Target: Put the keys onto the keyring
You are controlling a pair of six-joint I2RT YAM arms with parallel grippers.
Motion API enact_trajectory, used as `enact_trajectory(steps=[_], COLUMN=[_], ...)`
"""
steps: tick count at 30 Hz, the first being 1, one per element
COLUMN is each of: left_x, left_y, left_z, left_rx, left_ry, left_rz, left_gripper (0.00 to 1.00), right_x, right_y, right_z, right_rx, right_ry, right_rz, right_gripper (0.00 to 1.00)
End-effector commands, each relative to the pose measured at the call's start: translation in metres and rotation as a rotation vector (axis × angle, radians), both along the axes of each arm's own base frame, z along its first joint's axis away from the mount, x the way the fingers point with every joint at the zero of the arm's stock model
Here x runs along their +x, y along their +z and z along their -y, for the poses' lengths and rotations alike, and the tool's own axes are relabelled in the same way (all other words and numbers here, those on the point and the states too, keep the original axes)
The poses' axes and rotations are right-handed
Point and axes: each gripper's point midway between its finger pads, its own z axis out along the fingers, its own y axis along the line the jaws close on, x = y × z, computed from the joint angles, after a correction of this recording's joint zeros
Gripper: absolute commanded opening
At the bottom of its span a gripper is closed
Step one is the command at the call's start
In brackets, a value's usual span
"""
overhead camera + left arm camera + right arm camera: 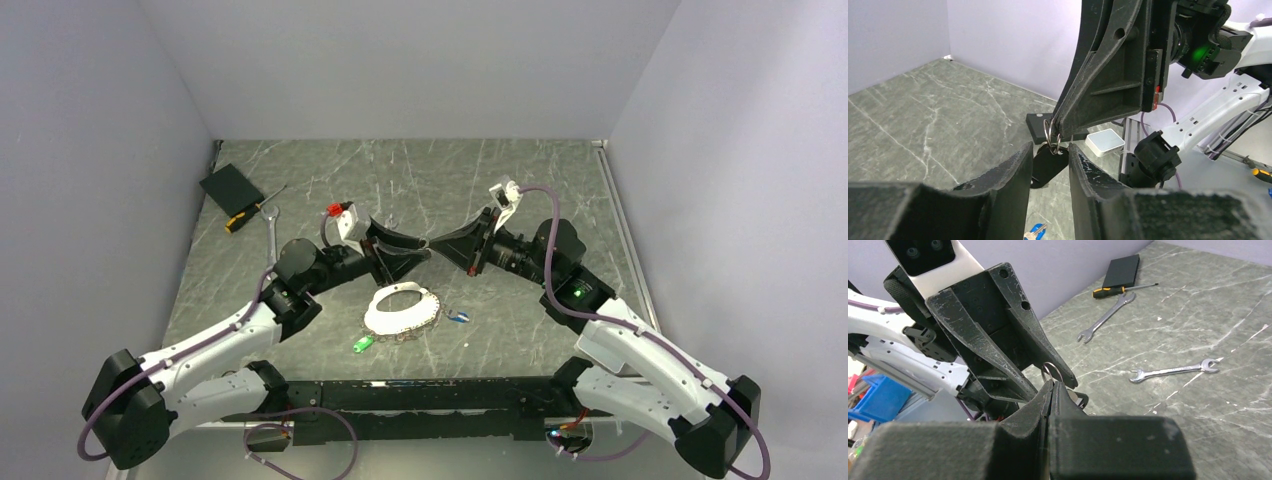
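Note:
My right gripper [440,245] [1053,385] is shut on a small silver split ring [1048,131] [1050,370], held above the table's middle. A black-headed key [1048,165] hangs from that ring. My left gripper [424,250] [1050,147] faces it tip to tip, open, with the black key head in the gap between its fingers [1013,165]. The floppy chain keyring [428,312] lies on the table below, round a white piece [395,312]. A green key [362,344] and a blue key [458,317] [1035,231] lie beside it. No yellow key shows.
A black box [230,187], a screwdriver [250,212] and a silver spanner [272,228] lie at the far left. A second spanner [1173,371] lies behind the grippers. Grey walls close the table on three sides.

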Motion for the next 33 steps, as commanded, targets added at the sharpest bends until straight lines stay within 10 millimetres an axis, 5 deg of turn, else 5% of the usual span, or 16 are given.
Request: enact_trajectory(steps=[1,15,22,29,30,31,33], left_x=[-0.006,-0.017,-0.018,-0.018,-0.019,-0.019,-0.019], left_y=[0.025,0.027,0.033,0.036,0.036,0.037,0.036], left_z=[-0.001,-0.002,-0.005,-0.015,-0.015,-0.016,-0.016], left_rx=[-0.066,-0.098,-0.144,-0.191,-0.196,-0.2,-0.199], left_ry=[-0.028,-0.068,-0.068,-0.028,-0.029,-0.029,-0.029], left_rz=[0.049,0.053,0.041,0.042,0.042,0.042,0.039], left_gripper=[0.36,0.34,0.02,0.0,0.0,0.0,0.0], right_x=[-0.011,-0.017,-0.023,-0.021,-0.021,-0.021,-0.02], right_y=[0.022,0.027,0.027,0.026,0.027,0.026,0.026], right_z=[0.0,-0.002,-0.007,-0.006,-0.006,-0.007,-0.006], right_rx=[0.064,0.096,0.125,0.12,0.121,0.119,0.112], right_ry=[0.038,0.071,0.113,0.099,0.101,0.105,0.102], right_rz=[0.055,0.049,0.022,0.024,0.024,0.023,0.025], right_gripper=[0.0,0.0,0.0,0.0,0.04,0.22,0.42])
